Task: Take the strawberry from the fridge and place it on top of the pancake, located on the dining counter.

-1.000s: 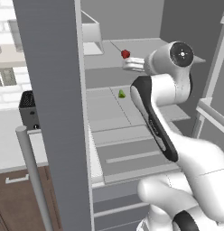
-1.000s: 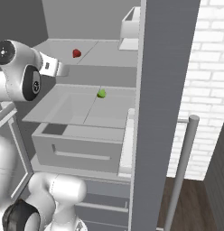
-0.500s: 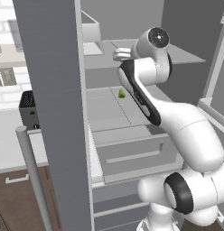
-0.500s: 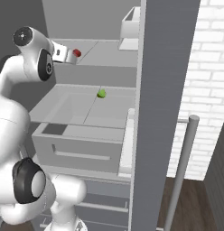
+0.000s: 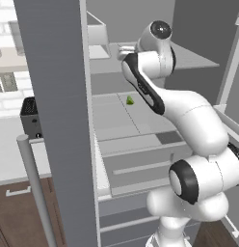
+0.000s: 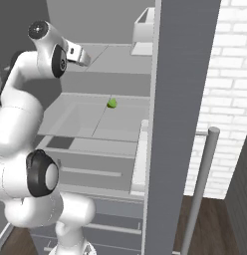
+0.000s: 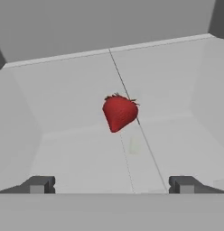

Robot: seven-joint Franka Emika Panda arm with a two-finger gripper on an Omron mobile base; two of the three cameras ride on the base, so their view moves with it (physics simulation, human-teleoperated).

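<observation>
The red strawberry (image 7: 119,113) lies on the fridge's upper shelf (image 7: 77,90), a short way ahead of my gripper (image 7: 111,185) and centred between its fingertips (image 7: 39,184). The jaws stand wide open with nothing between them. In the base views my gripper (image 5: 124,50) (image 6: 80,55) reaches into the open fridge (image 5: 54,96) (image 6: 180,99) at upper-shelf height, and the hand covers the strawberry there. The pancake and the dining counter are out of view.
A small green wedge (image 5: 130,100) (image 6: 112,103) lies on the shelf below. White bins sit on the inner side of the open doors. The open doors carry long handles (image 5: 34,193) (image 6: 202,184). A drawer (image 5: 140,164) sits under the shelves.
The arm has swung in toward the upper shelf, and the hand has closed in on the strawberry until it covers it in both base views. The jaws have stayed open.
</observation>
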